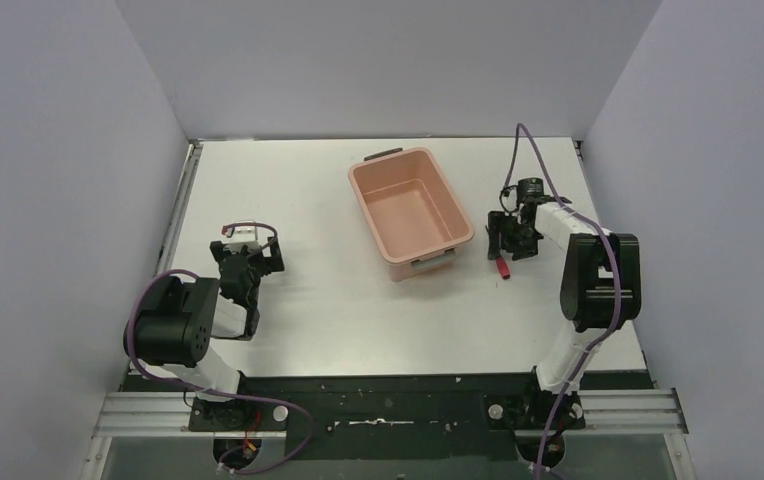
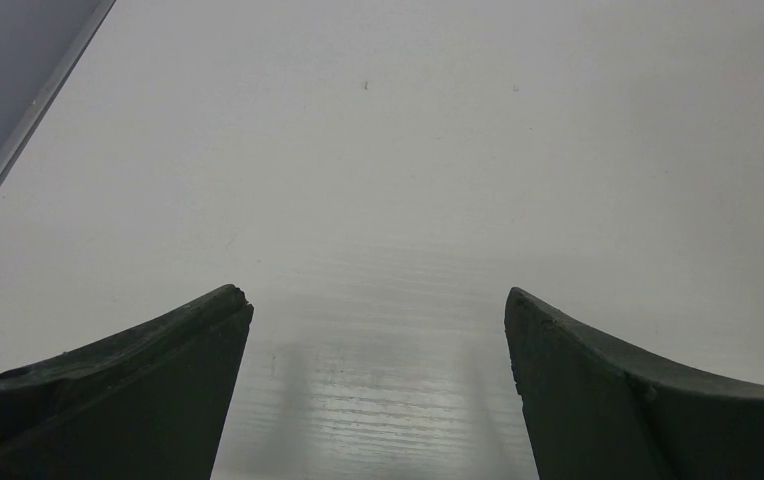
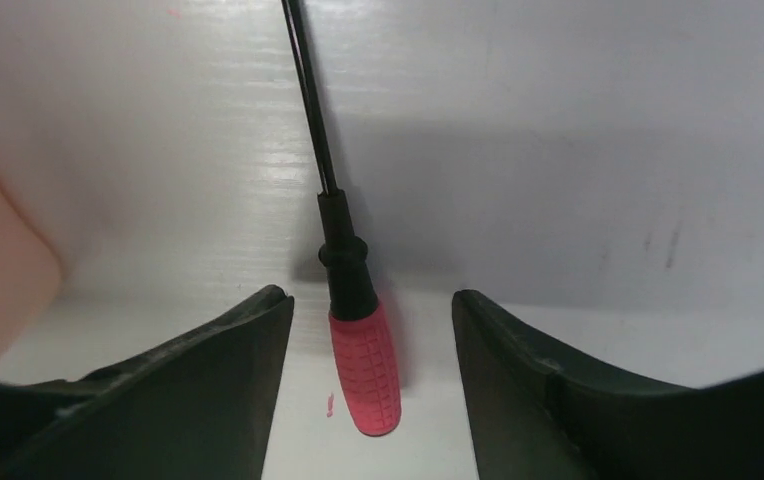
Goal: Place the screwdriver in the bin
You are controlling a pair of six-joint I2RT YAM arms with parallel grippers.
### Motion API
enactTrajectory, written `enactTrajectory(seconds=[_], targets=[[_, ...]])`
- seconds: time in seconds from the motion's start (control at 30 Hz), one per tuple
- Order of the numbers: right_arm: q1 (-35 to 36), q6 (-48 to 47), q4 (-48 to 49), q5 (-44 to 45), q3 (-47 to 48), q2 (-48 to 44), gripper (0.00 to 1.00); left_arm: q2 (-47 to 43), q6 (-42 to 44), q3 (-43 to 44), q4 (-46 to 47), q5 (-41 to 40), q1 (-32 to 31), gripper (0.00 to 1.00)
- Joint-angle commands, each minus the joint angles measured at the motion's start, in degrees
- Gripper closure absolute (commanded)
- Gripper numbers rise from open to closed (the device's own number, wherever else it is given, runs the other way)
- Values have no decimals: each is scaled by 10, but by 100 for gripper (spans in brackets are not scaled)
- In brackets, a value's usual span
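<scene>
1. The white table [image 1: 308, 330] carries everything here.
2. The bin [image 1: 455, 215] is a salmon-pink tub with grey end clips, sitting far of centre. Inside, you only see its bare pink floor.
3. Your right gripper [image 3: 368, 295] is down at the table just right of the bin, jaws apart on either side of the handle with a gap each side. Your left gripper [image 2: 378, 300] is also spread, over bare table near left.
4. The screwdriver [image 3: 363, 370] lies flat on the table beside the bin. It has a red gridded handle, a black collar and a slim dark shaft.
</scene>
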Motion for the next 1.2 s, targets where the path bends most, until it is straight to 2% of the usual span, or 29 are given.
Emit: enactTrajectory(seconds=[0.0, 0.07, 0.1, 0.2, 0.33, 0.57, 0.63, 0.73, 0.87, 1.0, 1.07, 1.17], targets=[[30, -3, 9, 41, -11, 27, 45, -3, 4, 5, 18, 5, 3, 3], [37, -1, 8, 58, -10, 40, 59, -4, 4, 5, 19, 5, 3, 3], [37, 0, 6, 65, -6, 44, 72, -3, 4, 5, 19, 5, 3, 3], [39, -3, -16, 80, 23, 48, 100, -2, 4, 5, 18, 5, 3, 3], [47, -22, -111, 107, 133, 40, 100, -3, 4, 5, 18, 4, 3, 3], [51, -45, -317, 119, 428, 56, 100, -3, 5, 5, 18, 5, 3, 3], [51, -38, -353, 119, 520, 64, 100, -3, 4, 5, 19, 5, 3, 3], [55, 2, -371, 102, 596, 66, 100, -3, 4, 5, 18, 5, 3, 3], [78, 68, -310, 56, 588, 32, 100, -3, 5, 5, 18, 5, 3, 3], [151, 114, -154, -3, 507, -25, 100, -3, 4, 5, 18, 5, 3, 3], [206, 116, -79, -4, 454, -45, 100, -3, 4, 5, 18, 5, 3, 3], [264, 115, -8, 40, 409, -50, 100, -3, 4, 5, 18, 5, 3, 3]])
